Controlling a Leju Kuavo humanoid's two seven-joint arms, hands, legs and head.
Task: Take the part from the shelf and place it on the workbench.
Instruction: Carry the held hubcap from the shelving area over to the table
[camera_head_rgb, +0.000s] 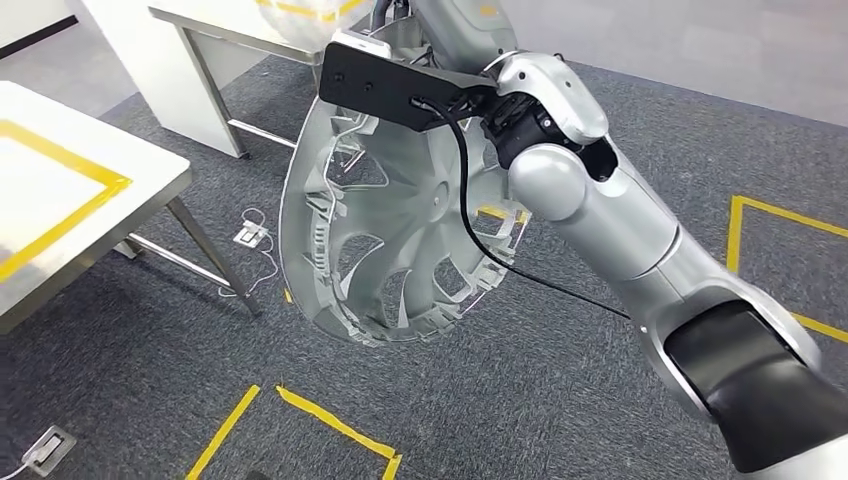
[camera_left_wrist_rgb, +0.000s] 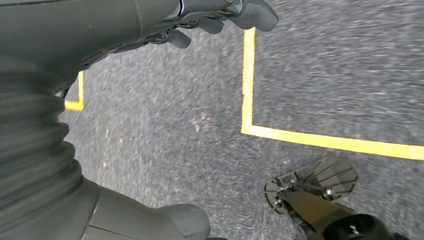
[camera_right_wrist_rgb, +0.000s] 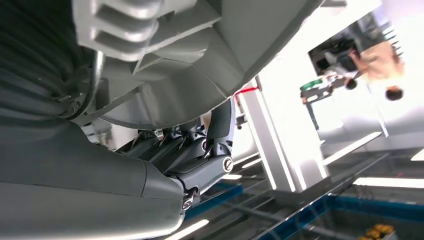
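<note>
Large silver-grey spoked plastic wheel cover (camera_head_rgb: 385, 225) carried on edge above grey carpet (camera_head_rgb: 150, 380), top rim hidden behind right wrist, right hand (camera_right_wrist_rgb: 192, 150) fingers curled against its rim, left hand (camera_left_wrist_rgb: 200, 22) holding nothing, fingers loosely bent, steel workbench (camera_head_rgb: 60, 190) cut off at left.

A dark grey speckled carpet (camera_head_rgb: 150, 360) is laid across the floor, and yellow tape lines (camera_head_rgb: 330, 425) are stuck on it in angled outlines. Two white-topped metal tables are seen: one (camera_head_rgb: 60, 190) at the left, its top marked with a yellow tape border, and another (camera_head_rgb: 220, 30) farther back. Their legs are plain steel. A floor socket plate (camera_head_rgb: 48, 448) is set in the carpet near the left table, and a small white cable (camera_head_rgb: 255, 240) is left lying between the tables.
</note>
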